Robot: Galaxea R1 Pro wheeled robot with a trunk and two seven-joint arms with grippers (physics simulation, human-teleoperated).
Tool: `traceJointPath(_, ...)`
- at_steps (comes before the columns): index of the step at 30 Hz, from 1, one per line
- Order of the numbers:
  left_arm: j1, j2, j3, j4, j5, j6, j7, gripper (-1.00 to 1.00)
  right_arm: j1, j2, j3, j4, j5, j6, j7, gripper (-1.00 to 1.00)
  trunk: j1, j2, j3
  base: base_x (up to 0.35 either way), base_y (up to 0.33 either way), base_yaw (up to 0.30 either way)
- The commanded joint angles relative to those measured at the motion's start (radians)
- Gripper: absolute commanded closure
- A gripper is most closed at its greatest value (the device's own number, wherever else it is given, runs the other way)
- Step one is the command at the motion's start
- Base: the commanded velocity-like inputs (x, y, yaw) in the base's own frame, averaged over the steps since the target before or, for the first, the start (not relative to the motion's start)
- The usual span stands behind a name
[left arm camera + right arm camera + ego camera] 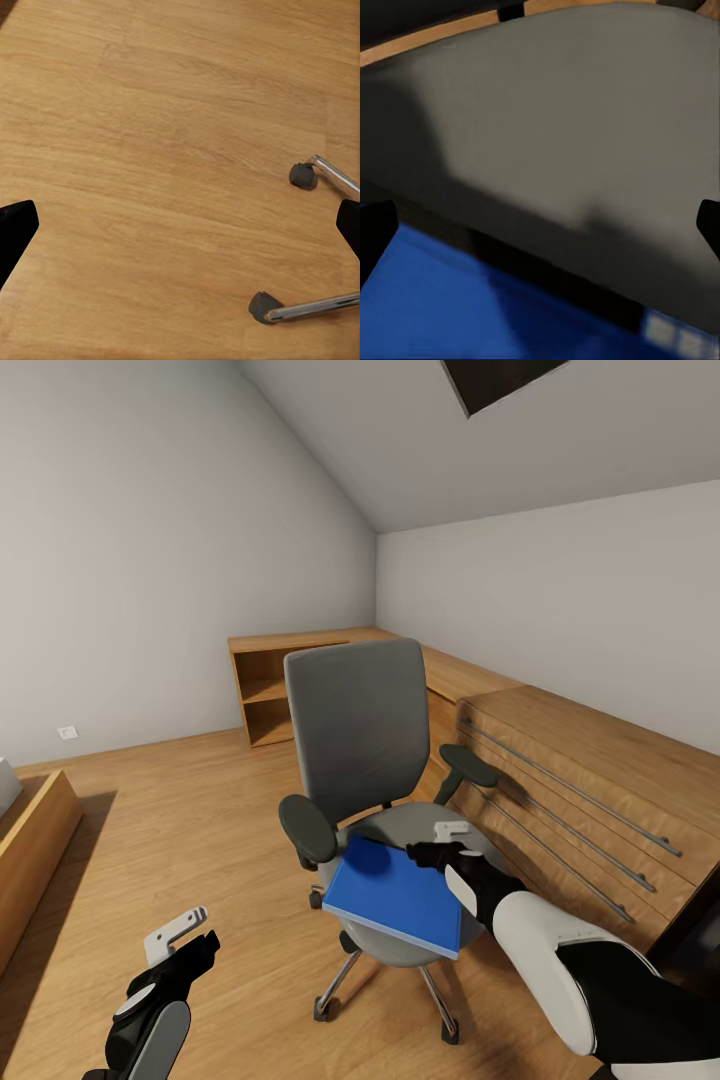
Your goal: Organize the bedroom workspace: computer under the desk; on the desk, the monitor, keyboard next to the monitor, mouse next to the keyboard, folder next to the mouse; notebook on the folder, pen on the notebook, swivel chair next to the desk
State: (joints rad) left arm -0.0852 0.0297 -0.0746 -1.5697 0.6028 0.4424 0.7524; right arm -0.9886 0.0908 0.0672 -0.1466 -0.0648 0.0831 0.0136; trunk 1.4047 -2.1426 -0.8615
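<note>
Step in hand, by the look of it: fetching the folder (398,895) off the swivel chair (365,760). Right pincer (443,841) poised just above the folder's far edge, over the seat, tips spread wide in the right wrist view with nothing between them. Left pincer (185,935) low beside the chair over the wood floor (150,150), also spread and empty; two chair casters (302,175) on metal legs near it.

Next move, likely: lowering the right pincer onto the folder's edge and closing on it. Probably calls for a tip slipped under the board, since the folder lies nearly flat; the near corner jutting past the seat's front edge looks the easier hold.

Folder: bright blue, flat, rectangular, thin pale rim along the near side, lying askew on the grey seat toward its front edge, partly shaded by the arm. Thin and stiff-looking, liable to slide on the seat if pushed rather than pinched.

Behind the chair, a long wooden cabinet (600,780) along the wall.
</note>
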Motion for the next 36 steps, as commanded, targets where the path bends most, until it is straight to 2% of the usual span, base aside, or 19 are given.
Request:
traceJointPath(1,-0.001,0.001,-0.002,-0.001,0.006,0.002,0.008,-1.00,0.000,-0.001,0.007,-0.002,0.004,0.005,0.018,-1.00,0.000,0.000,-0.001,0.000,0.000,0.000)
traceJointPath(4,-0.001,0.001,-0.002,-0.001,0.006,0.002,0.008,-1.00,0.004,-0.006,0.006,-0.002,0.082,-0.003,0.152,-1.00,0.000,0.000,-0.001,0.000,0.000,0.000)
traceJointPath(5,-0.001,0.001,-0.002,-0.001,0.006,0.002,0.008,-1.00,0.004,-0.007,0.005,-0.002,0.119,-0.017,0.221,-1.00,0.000,0.000,-0.001,0.000,0.000,0.000)
traceJointPath(7,-0.001,0.001,-0.002,-0.001,0.006,0.002,0.008,-1.00,0.007,-0.009,0.005,0.000,0.156,-0.037,0.283,-1.00,0.000,0.000,-0.001,0.000,0.000,0.000)
traceJointPath(9,-0.001,0.001,-0.002,-0.001,0.006,0.002,0.009,-1.00,0.008,-0.009,0.006,0.000,0.173,-0.045,0.306,-1.00,0.000,0.000,-0.001,0.000,0.000,0.000)
traceJointPath(12,-0.001,0.001,-0.002,-0.001,0.006,0.002,0.009,-1.00,0.009,-0.020,0.006,0.001,0.186,-0.049,0.321,-1.00,0.000,0.000,-0.001,0.000,0.000,0.000)
traceJointPath(14,-0.001,0.001,-0.002,-0.001,0.006,0.002,0.009,-1.00,0.010,-0.040,0.007,0.001,0.192,-0.050,0.329,-1.00,0.000,0.000,-0.001,0.000,0.000,0.000)
traceJointPath(19,-0.001,0.001,-0.002,-0.001,0.006,0.001,0.009,-1.00,0.010,-0.065,0.006,0.001,0.200,-0.051,0.369,-1.00,0.000,0.000,-0.001,0.007,0.001,0.000)
traceJointPath(26,-0.001,0.001,-0.002,-0.001,0.006,0.001,0.009,-1.00,0.010,-0.072,0.007,0.002,0.245,-0.054,0.393,-1.00,0.000,0.000,-0.001,0.187,0.045,0.000)
traceJointPath(36,-0.001,0.001,-0.002,0.000,0.006,0.001,0.009,-1.00,0.010,-0.069,0.008,0.016,0.263,-0.053,0.395,-1.00,0.000,0.000,-0.001,0.053,0.008,0.000)
